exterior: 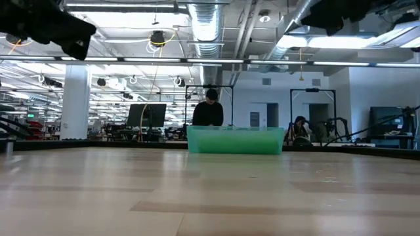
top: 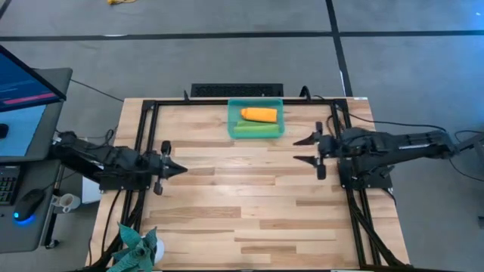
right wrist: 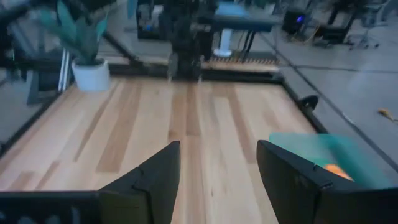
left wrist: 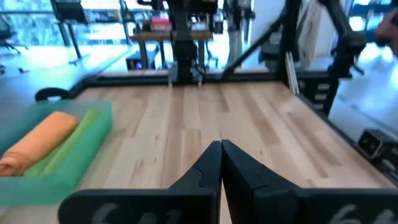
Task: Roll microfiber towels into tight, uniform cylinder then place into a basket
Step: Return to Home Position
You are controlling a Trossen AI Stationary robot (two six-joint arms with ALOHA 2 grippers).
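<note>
Pale wood planks of the table [exterior: 210, 196] fill the foreground of the low view and run back to the basket [exterior: 235, 141], which stands at the table's far edge, about midway across it. At the near left corner, well apart from the basket, a spiky green plant [top: 132, 249] sits in a white pot.

Nearer than the basket and off to its left, the left gripper [top: 181, 169] hangs over the planks. Its two fingers are pressed together tip to tip with nothing between them. To the basket's right, and a little nearer than it, the right gripper [top: 296, 149] is held with its fingers spread wide apart, gripping nothing.

Both towels lie inside the basket as rolls, side by side and touching. The green towel [top: 255, 130] is along the basket's nearer wall and the orange towel [top: 259, 114] is along its farther wall.

Beyond the basket, in the room, a person [exterior: 209, 111] in a dark top stands directly behind it, and a second person [exterior: 300, 128] sits off to its right.
</note>
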